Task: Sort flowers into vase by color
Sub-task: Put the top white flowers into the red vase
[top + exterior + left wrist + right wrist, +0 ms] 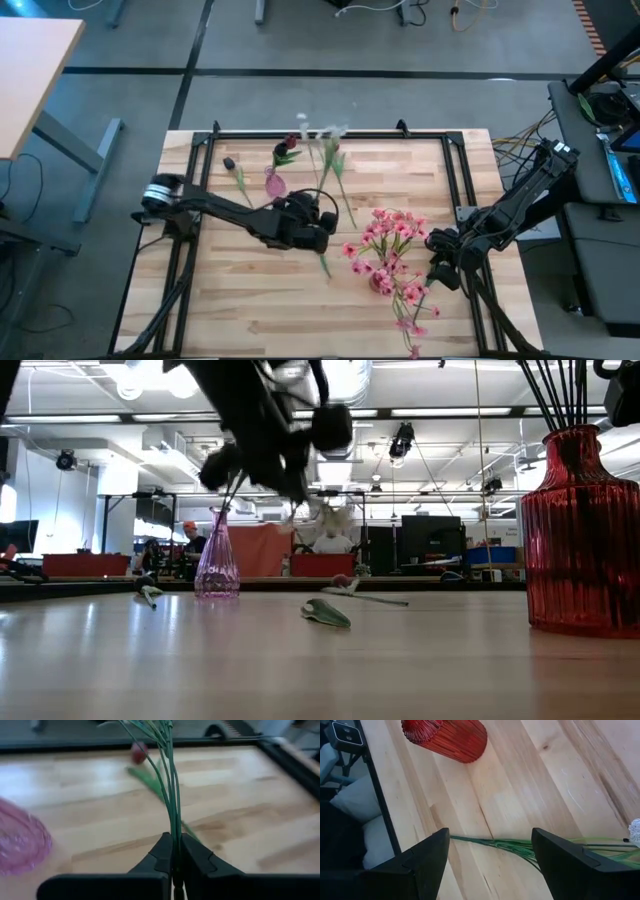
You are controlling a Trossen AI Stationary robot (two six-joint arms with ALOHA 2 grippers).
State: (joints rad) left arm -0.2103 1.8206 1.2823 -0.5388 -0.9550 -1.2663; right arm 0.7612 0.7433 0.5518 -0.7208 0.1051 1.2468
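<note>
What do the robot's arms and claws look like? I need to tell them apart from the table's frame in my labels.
Both arms are slim, black, jointed links. The left arm has a round silver-grey section near its base; the right arm is black all along. The left claw has two matte black, wedge-shaped fingers tapering toward the tips. The right claw has the same broad, flat, angular black fingers, unmarked.

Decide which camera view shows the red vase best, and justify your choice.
The low view: the red vase stands upright in full side profile, ribbed, with dark stems rising from its neck. The right wrist view shows only part of its body. The high view hides it under pink blooms. The left wrist view misses it.
</note>
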